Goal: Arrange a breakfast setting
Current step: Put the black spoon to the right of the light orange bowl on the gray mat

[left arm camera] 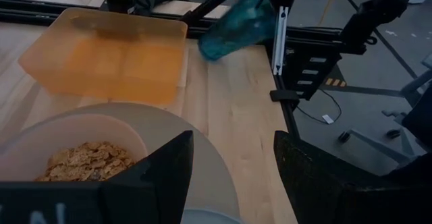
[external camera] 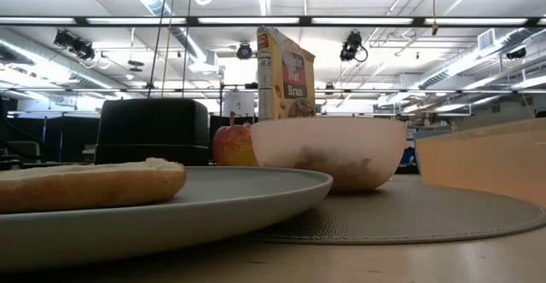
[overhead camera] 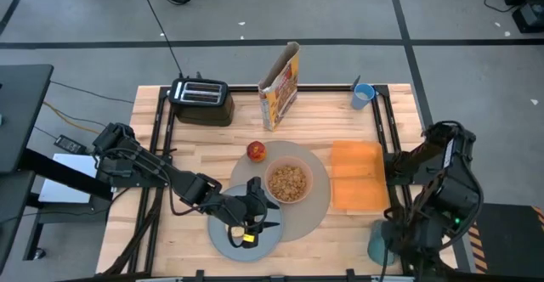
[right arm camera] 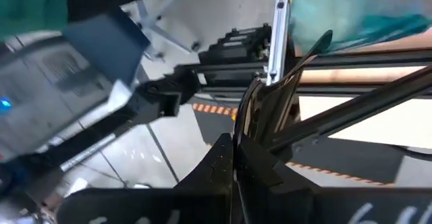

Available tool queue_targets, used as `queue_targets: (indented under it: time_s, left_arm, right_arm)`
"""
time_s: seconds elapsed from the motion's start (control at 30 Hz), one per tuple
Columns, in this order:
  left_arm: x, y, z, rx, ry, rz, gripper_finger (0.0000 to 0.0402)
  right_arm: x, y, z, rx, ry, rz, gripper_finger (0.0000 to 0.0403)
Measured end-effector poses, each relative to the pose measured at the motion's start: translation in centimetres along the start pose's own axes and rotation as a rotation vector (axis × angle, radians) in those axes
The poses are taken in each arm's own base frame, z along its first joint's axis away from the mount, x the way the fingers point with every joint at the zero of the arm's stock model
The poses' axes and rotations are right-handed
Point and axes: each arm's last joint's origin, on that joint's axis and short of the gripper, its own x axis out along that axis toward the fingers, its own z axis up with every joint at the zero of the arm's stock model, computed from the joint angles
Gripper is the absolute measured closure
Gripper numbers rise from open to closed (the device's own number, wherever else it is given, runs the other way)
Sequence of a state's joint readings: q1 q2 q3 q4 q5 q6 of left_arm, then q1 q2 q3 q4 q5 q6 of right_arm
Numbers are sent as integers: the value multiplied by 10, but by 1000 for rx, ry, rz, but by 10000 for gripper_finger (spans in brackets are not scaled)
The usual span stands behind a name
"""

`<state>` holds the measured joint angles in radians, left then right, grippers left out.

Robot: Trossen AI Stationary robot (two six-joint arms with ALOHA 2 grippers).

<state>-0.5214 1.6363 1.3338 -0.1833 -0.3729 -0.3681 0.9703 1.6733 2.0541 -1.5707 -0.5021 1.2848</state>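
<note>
Honestly, the whole thing is hinging on the left gripper and the bagel. In the high view the left arm is reaching in from the left edge and hanging over the grey plate at the bottom centre of the frame. In the left wrist view its fingers are standing wide apart with nothing between them, so it's open and empty.

The bagel is lying flat on that plate, at the lower left of the low view, with its long side running across the frame. From above the gripper is covering most of it, so I can't say exactly how the jaws are lining up with it. My guess is it's sitting right under them, or just behind the tips.

The pink bowl of cereal is sitting on the grey placemat, just beside the plate, so any drop or sideways move is working in a tight spot.

The right gripper is moving at the lower right, by the table edge and well away. Its fingers are looking pressed together, though I can't tell if they're pinching anything. So the left arm is clearly the nearer one.
</note>
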Motion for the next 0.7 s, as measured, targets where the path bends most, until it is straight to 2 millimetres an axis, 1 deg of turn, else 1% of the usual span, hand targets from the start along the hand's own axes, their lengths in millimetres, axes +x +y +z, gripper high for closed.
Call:
queue_targets:
  time_s: [0.1,0.27,0.53,0.63,0.7]
  left_arm:
    - [0,0,0,10,-1,0,187]
    - [0,-1,2,14,-18,-6,187]
    - [0,-1,2,16,-17,-6,187]
    - [0,-1,2,14,-16,-10,187]
    - [-1,-3,1,16,-14,-18,187]
  right_arm:
    - [-4,0,1,38,-46,3,390]
    - [-4,-2,4,75,-170,-30,390]
    - [-6,-4,9,92,-256,-47,390]
    - [-4,-6,10,114,-257,-58,390]
    - [-1,-9,10,138,-226,-66,390]
